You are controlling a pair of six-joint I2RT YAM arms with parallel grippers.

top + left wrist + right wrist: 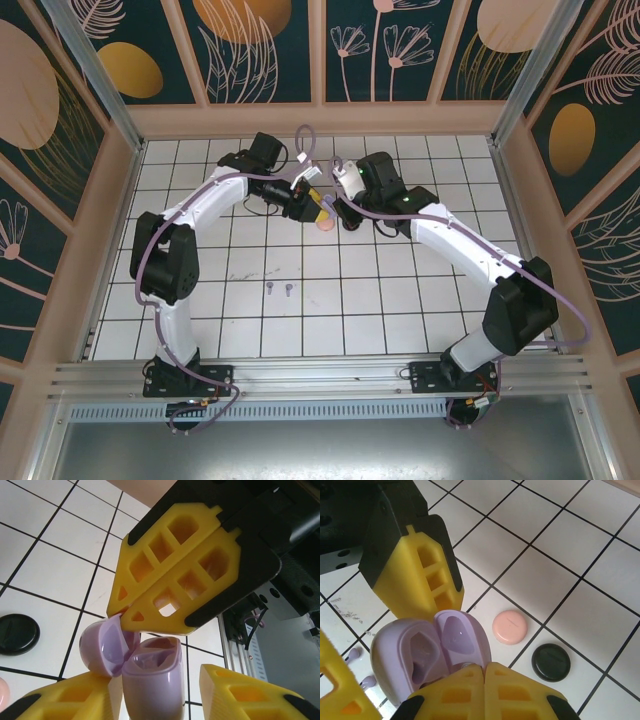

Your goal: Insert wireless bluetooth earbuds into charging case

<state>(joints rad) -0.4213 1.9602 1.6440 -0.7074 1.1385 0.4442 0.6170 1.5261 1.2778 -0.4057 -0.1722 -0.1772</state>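
Note:
The purple charging case [152, 685] hangs above the tiles between the yellow fingers of my left gripper [155, 692], which is closing on its body. Its lid [462, 640] stands open, and the wells [420, 655] show bare purple plastic. My right gripper [485, 672] is shut, with its joined tips pinching the lid's lower edge near the hinge. In the top view the left gripper [308, 205] and the right gripper [337, 212] meet at mid table. Two purple earbuds [271, 290] [289, 289] lie on the tiles nearer the bases.
A shut pink round case [509, 626] and a shut black round case [551, 662] lie side by side on the white tiled floor [380, 300] below the grippers. Wooden walls and an aluminium frame [320, 375] surround the work area.

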